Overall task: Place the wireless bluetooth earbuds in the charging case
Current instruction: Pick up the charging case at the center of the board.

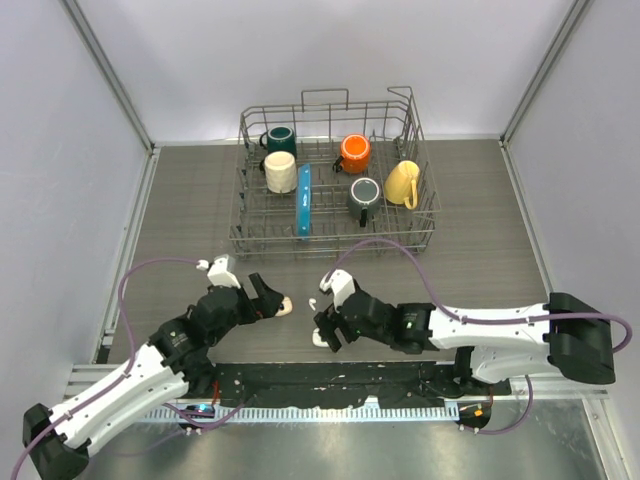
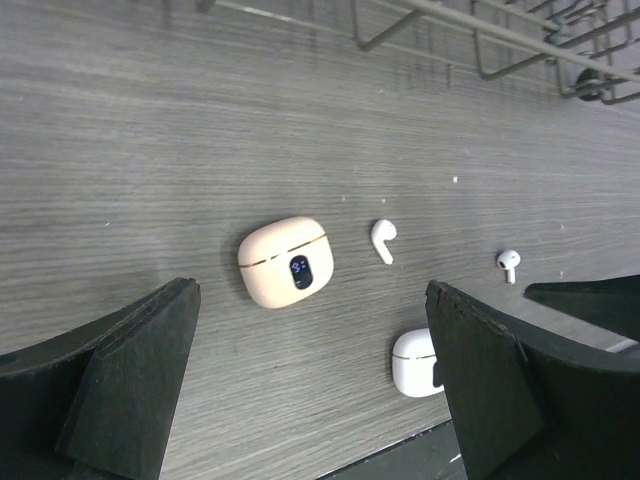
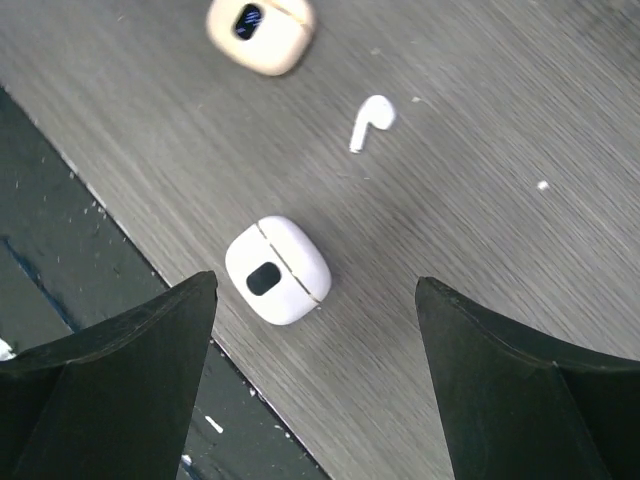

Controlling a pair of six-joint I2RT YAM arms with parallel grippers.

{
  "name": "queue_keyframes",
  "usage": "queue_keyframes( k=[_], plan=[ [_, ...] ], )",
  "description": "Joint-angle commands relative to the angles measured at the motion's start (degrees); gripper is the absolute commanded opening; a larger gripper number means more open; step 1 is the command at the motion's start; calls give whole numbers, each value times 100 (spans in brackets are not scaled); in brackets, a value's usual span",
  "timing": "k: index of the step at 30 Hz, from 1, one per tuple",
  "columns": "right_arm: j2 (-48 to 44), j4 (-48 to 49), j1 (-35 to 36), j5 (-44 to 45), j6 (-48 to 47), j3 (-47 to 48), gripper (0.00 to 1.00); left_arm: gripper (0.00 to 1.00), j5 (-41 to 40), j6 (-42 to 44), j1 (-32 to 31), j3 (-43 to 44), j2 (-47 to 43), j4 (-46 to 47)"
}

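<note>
A closed pink-beige charging case (image 2: 287, 262) with a small lit display lies on the grey wood table, ahead of my open, empty left gripper (image 2: 310, 400). A closed white case (image 3: 278, 270) lies by the table's front edge, just ahead of my open, empty right gripper (image 3: 315, 385). One white earbud (image 2: 383, 240) lies loose between the cases, also in the right wrist view (image 3: 372, 122). A second white earbud (image 2: 509, 264) lies further right. No pink-beige earbuds show. From above, the left gripper (image 1: 272, 303) is beside the pink case (image 1: 285, 306), and the right gripper (image 1: 324, 332) is over the white case.
A wire dish rack (image 1: 335, 240) stands at the back of the table, holding a teal mug (image 1: 280, 138), cream mug (image 1: 281, 172), orange mug (image 1: 354, 152), grey mug (image 1: 365, 195), yellow mug (image 1: 402, 183) and a blue plate (image 1: 303, 200). A black strip (image 3: 60, 230) borders the table's front edge.
</note>
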Motion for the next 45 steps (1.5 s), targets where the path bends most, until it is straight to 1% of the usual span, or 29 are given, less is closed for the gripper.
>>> queue_keyframes(
  k=[1, 3, 6, 8, 10, 14, 17, 18, 22, 31, 34, 45],
  plan=[
    [-223, 1568, 243, 237, -1320, -552, 86, 100, 139, 555, 32, 153, -302, 593],
    [-399, 2120, 235, -62, -1533, -946, 86, 100, 139, 582, 23, 83, -460, 593],
    [-715, 2518, 243, -334, -1771, -1299, 86, 100, 148, 555, 23, -5, -786, 479],
    [-742, 2432, 243, -693, -1947, -1327, 85, 100, 174, 555, 23, -66, -1014, 470],
    [-690, 2414, 243, -827, -1991, -1353, 84, 100, 209, 555, 23, -154, -1146, 523],
    [-567, 2896, 243, -1293, -2026, -1581, 81, 100, 288, 546, 23, -312, -1454, 725],
    [-417, 2959, 226, -1496, -2044, -1591, 81, 100, 350, 555, 32, -348, -1498, 883],
    [-330, 2976, 234, -1713, -2070, -1590, 81, 100, 350, 564, 32, -357, -1481, 901],
    [-110, 3152, 182, -1821, -2114, -1634, 80, 100, 464, 634, 32, -348, -1279, 1015],
    [154, 3390, -91, -1786, -2369, -1757, 79, 100, 1000, 863, 23, -172, -392, 1393],
    [251, 3425, -161, -1830, -2404, -1740, 79, 100, 1062, 907, 23, -128, -207, 1490],
    [891, 3662, -214, -2146, -2448, -1643, 79, 100, 886, 916, 23, -128, -118, 1832]
  ],
)
